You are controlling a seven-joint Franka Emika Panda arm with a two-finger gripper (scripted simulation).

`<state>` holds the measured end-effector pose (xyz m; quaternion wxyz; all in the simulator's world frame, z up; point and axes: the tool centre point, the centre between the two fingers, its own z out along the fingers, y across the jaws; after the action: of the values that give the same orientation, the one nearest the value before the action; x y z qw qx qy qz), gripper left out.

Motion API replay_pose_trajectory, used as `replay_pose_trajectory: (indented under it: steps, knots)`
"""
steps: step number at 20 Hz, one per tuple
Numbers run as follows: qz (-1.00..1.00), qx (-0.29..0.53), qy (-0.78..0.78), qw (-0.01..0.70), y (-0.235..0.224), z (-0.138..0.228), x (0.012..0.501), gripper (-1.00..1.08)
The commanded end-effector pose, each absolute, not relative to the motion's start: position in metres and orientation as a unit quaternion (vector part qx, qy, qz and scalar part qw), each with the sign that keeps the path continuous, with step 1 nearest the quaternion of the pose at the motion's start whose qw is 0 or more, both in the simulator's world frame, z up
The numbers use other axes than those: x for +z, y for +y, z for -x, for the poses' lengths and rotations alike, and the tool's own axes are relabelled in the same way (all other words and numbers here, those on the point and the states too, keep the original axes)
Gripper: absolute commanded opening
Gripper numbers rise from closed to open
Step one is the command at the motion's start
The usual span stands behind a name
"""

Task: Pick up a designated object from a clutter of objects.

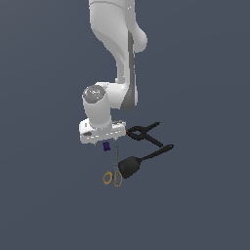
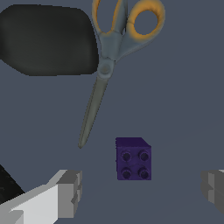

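Note:
The tiny dark purple block (image 2: 133,159) with studs on top lies on the grey floor; it also shows in the exterior view (image 1: 106,146), just below my hand. My gripper (image 2: 142,192) is open, its two fingers (image 2: 70,192) spread wide on either side of the block and apart from it. In the exterior view the gripper (image 1: 104,143) hangs right over the block, fingers mostly hidden by the hand. The orange-handled scissors (image 2: 111,57) lie close beside the block, blades pointing toward it.
A black spatula (image 1: 141,162) lies beside the scissors (image 1: 114,171), its blade (image 2: 48,41) near the scissor handles. A black spring clamp with a red tip (image 1: 144,133) lies next to the hand at the exterior view's right.

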<state>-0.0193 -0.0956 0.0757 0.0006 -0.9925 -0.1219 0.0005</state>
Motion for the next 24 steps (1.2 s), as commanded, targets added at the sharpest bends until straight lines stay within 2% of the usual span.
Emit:
replay_pose_trajectory:
  steps: [1, 7, 22, 23, 24]
  knots:
    - [0.992, 0.0, -0.124, 0.0, -0.097, 0.021, 0.072, 1.0]
    - [0.992, 0.001, -0.123, 0.0, -0.097, 0.021, 0.068, 1.0]
    - [0.992, 0.0, -0.124, 0.0, -0.097, 0.021, 0.022, 1.0]
    - [0.992, 0.0, -0.124, 0.0, -0.097, 0.021, 0.022, -1.0]
    - [0.992, 0.0, -0.124, 0.0, -0.097, 0.021, 0.022, -1.0]
